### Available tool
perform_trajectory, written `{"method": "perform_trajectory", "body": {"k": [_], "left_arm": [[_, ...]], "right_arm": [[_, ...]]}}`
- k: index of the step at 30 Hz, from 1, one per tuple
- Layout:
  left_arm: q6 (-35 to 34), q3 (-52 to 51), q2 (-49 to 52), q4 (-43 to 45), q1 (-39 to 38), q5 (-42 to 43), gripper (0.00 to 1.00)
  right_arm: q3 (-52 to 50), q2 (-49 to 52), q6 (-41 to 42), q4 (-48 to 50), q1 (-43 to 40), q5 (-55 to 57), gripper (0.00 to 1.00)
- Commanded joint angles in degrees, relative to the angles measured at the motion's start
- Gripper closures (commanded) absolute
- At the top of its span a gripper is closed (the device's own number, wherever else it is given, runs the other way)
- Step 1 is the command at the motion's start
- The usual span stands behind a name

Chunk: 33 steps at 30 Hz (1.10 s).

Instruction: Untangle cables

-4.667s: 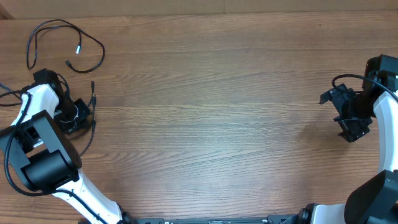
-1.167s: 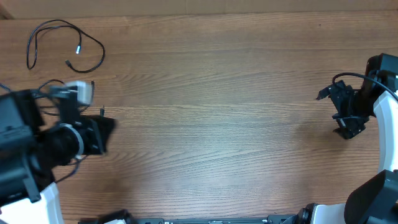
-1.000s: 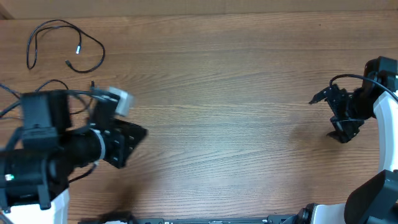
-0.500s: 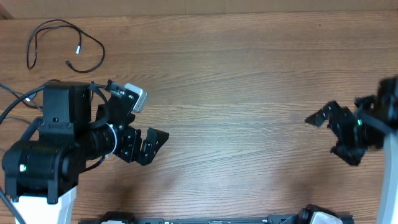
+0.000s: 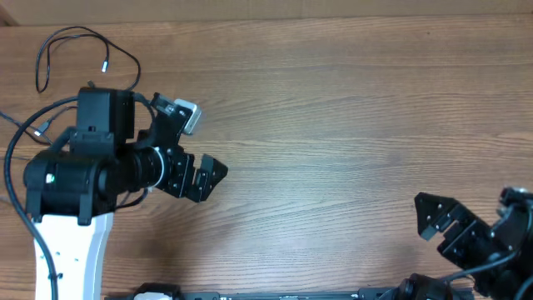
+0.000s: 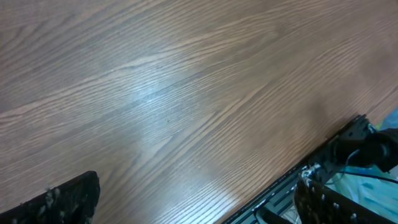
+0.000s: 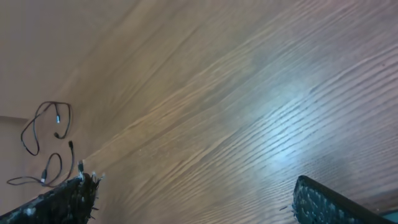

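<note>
One cable, a thin black loop with a silver tip, lies at the table's far left corner. It also shows as a small loop in the right wrist view. A second cable lies just in front of it; from overhead only its plug end shows beside the left arm. The two lie apart. My left gripper hovers right of them, open and empty over bare wood. Over the front right edge my right gripper is open, nothing between its fingers.
The left arm's body covers the table area just in front of the cables. A black rail runs along the table's front edge. Thicker black cords curve from the left arm.
The left gripper has opened and swung right, away from the cables. The right arm has pulled back from the right side to the front right edge.
</note>
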Motion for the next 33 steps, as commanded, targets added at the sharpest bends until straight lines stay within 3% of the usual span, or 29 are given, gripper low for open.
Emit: {"method": "perform_trajectory", "body": {"k": [1,7,10,13,27,33], "left_arm": [[-0.6,0.7,1.6,0.6,-0.4,-1.3,0.00],[-3.7,0.8,3.7,-0.9,-0.3,3.3,0.00],[6.5,0.8,2.3,-2.4,-0.3,11.0,0.00],[6.8,0.7,-1.0,-3.0,-0.3,10.2,0.00],[-21.6,0.7,-28.2,-4.4,-0.3,-23.8,0.01],[-21.6,0.7,-36.3,-8.7,-0.3,-26.2,0.00]], "right_arm": [[0.0,-0.4,-0.5,0.5,0.2,-0.3,0.00],[0.0,-0.3,-0.5,0.5,0.2,-0.3,0.00],[0.0,-0.3,-0.5,0.5,0.2,-0.3,0.00],[0.0,-0.3,-0.5,0.1,0.2,-0.3,0.00],[0.0,-0.3,-0.5,0.6,0.2,-0.3,0.00],[0.0,-0.3,-0.5,0.7,0.2,-0.3,0.00]]}}
